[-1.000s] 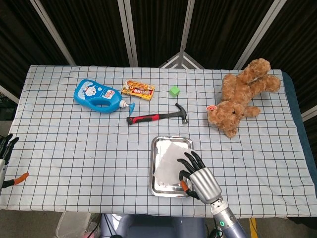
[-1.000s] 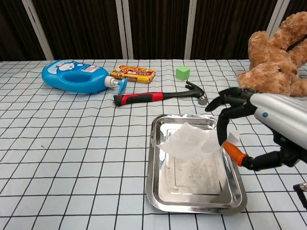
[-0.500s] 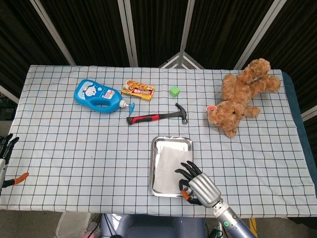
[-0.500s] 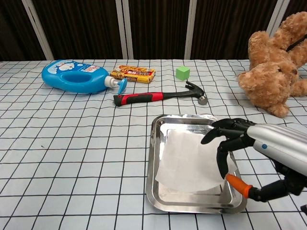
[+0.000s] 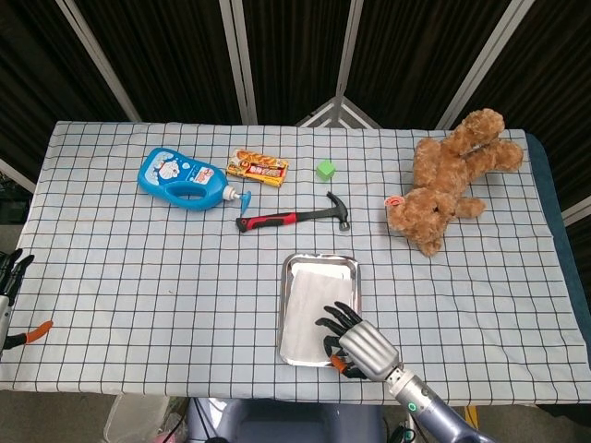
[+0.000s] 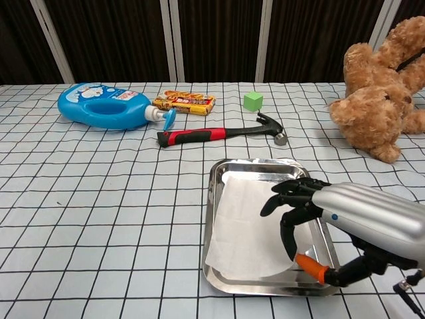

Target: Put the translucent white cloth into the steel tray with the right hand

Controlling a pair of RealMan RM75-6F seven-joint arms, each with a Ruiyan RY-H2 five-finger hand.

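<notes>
The steel tray lies near the table's front edge, below the hammer. The translucent white cloth lies spread flat inside it, its near left corner resting against the tray's left rim. My right hand hovers low over the tray's right half. Its dark fingers curl down onto the cloth's right edge and meet the orange-tipped thumb there, still pinching the cloth. My left hand shows at the far left edge, off the table, fingers apart and holding nothing.
A red-handled hammer lies just behind the tray. Further back are a blue bottle, a snack packet and a green cube. A brown teddy bear sits at the back right.
My right hand has come down and toward the table's front. The cloth, lifted and crumpled a second ago, now lies flat in the tray.
</notes>
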